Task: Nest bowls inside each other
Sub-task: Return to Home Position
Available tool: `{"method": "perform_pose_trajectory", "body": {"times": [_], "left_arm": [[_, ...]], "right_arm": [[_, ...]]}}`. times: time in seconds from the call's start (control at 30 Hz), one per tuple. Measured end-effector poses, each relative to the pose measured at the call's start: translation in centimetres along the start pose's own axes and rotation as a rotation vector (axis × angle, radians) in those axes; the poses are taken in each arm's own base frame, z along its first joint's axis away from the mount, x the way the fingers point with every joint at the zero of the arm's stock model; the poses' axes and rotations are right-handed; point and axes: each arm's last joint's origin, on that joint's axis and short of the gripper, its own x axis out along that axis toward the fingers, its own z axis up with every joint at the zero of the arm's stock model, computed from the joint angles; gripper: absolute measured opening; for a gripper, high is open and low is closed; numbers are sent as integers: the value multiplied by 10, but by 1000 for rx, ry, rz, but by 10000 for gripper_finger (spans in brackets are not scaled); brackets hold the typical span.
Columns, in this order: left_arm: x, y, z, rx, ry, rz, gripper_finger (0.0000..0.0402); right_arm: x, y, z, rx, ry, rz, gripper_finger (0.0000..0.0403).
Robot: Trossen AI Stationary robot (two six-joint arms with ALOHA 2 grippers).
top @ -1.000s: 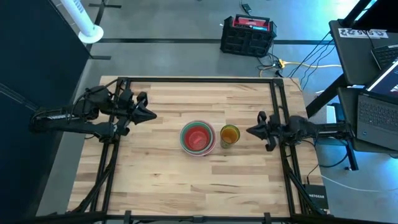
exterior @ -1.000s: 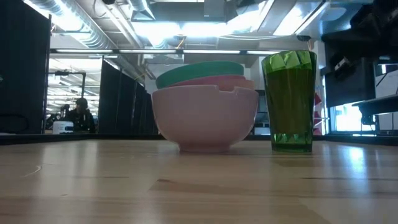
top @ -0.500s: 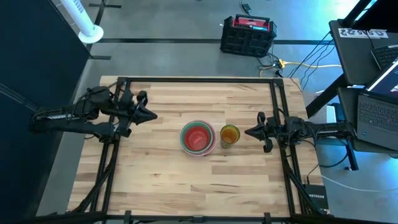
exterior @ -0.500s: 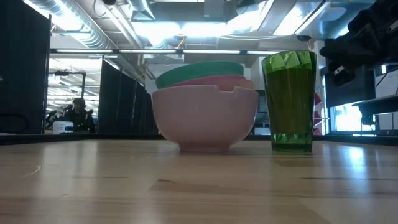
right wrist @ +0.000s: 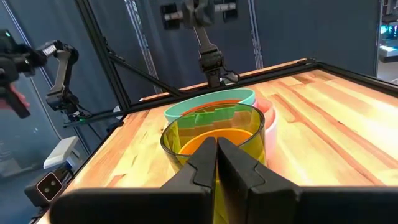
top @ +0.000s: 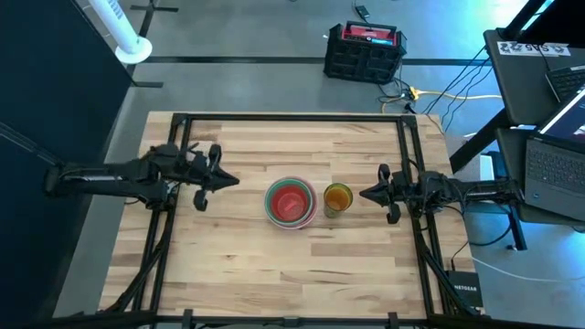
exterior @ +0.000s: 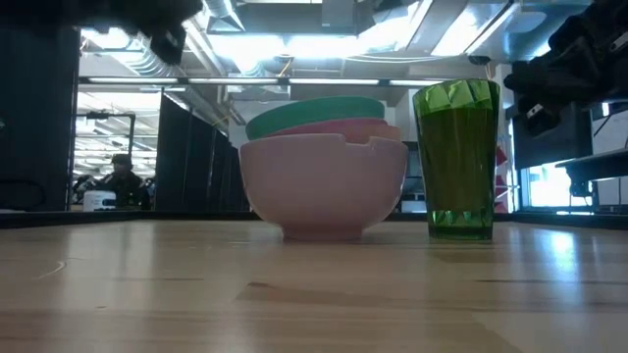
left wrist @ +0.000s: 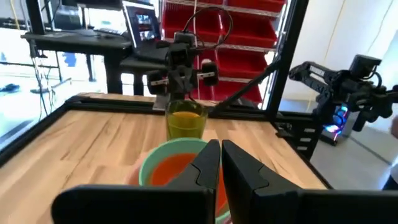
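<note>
The bowls [top: 291,202] stand nested in one stack at the table's middle: red innermost, then teal, magenta pink and a pale pink outer bowl [exterior: 324,186], whose base rests on the wood. Just right of the stack stands a tall green cup [top: 337,197] with an orange cup [right wrist: 214,142] inside it. My left gripper [top: 236,181] hovers left of the stack, shut and pointing level at it, with nothing held. My right gripper [top: 364,194] hovers right of the green cup, also shut and level. Each wrist view shows its shut fingers [left wrist: 221,155] [right wrist: 216,152] short of the bowls.
Black frame rails [top: 292,117] run along the table's far edge and down both sides. Bare wood lies in front of and behind the stack. Beyond the table are a black crate [top: 364,50] and a desk with laptops [top: 548,110]. A person [exterior: 120,181] sits far back in the room.
My left gripper has come down and a little toward the bowls, rolling about its own axis; part of that arm now shows at the low view's upper left. It stays shut. The bowls and cups have not moved.
</note>
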Motion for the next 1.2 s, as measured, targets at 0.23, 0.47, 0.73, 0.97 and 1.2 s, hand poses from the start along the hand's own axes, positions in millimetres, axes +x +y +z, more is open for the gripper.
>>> {"method": "perform_pose_trajectory", "body": {"times": [0.23, 0.47, 0.73, 0.97, 1.2], "left_arm": [[-18, 0, -24, 60, -141, 62, 0], [-33, -2, -32, 106, -219, 95, 0], [-46, -3, -44, 126, -299, 123, 0], [-53, -3, -56, 136, -358, 149, 0], [-54, -2, -59, 143, -342, 170, 0]], "right_arm": [[0, 0, 0, 0, 0, 0, 1], [0, 0, 0, 0, 0, 0, 1], [0, 0, 0, 0, 0, 0, 1], [0, 0, 0, 1, 0, 0, 1], [0, 0, 0, 1, 1, 0, 1]]}}
